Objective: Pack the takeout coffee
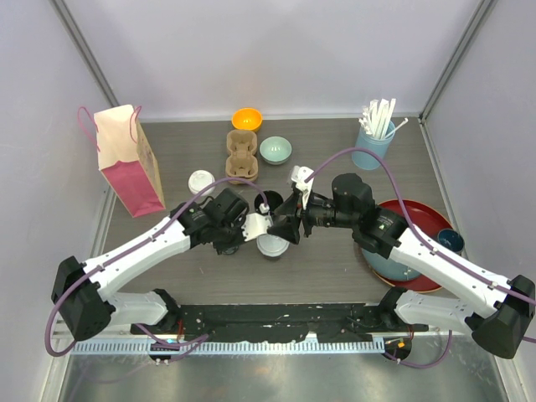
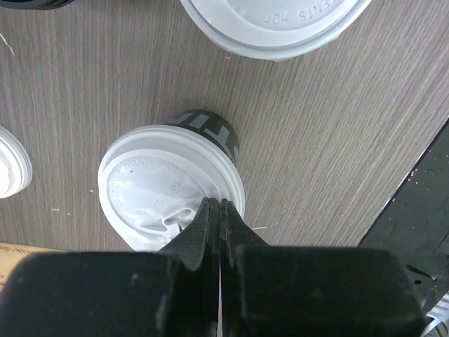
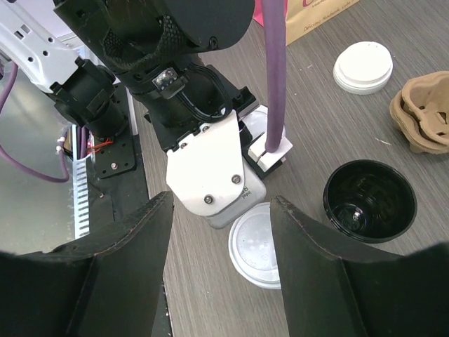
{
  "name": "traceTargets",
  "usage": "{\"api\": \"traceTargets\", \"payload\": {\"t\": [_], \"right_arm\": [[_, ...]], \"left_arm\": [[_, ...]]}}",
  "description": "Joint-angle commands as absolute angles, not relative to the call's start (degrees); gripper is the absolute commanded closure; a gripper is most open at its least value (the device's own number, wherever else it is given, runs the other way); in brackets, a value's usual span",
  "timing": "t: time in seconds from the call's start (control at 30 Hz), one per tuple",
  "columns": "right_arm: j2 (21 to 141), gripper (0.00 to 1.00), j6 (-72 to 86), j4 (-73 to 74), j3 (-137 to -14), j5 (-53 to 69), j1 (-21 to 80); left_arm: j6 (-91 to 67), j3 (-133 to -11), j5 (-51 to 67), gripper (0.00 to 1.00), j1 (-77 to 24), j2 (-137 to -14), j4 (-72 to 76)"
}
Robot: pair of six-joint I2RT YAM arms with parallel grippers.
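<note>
Left claw: clenched on nothing, its tips over the lid's rim on one lidded cup; whether they touch cannot be told.
Right claw: released, empty, hovering with a jaw on either side of a second lidded cup, close to the left claw.
Open cup: unlidded, mid-counter, just beyond both claws; loose lid further left.
Cup carrier: far side, wells empty.
Pink bag: far left, inside hidden.
Risk, tipping: an off-centre push could tilt the cup or pop its lid.
Risk, collision: the claws crowd each other, and a wide swing could knock the open cup over.
</note>
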State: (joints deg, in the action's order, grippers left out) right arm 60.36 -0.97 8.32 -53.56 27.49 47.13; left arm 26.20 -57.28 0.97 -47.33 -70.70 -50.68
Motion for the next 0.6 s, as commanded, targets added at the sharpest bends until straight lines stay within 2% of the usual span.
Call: {"api": "traceTargets", "payload": {"t": [0.0, 0.23, 0.57], "right_arm": [[59.15, 0.38, -1.49, 7.03, -55.9, 27.6, 47.11], [59.24, 0.37, -1.76, 7.12, -55.99, 27.68, 47.11], [58.98, 0.37, -1.67, 7.47, -55.9, 27.77, 47.11]], "left_arm": [[26.98, -58.0, 0.44, 1.0, -47.72, -70.4, -48.95], [27.6, -62.49, -0.35, 1.0, -47.81, -68.64, -52.91], [28.21, -60.73, -0.53, 1.0, -47.72, -68.82, -52.91]]}}
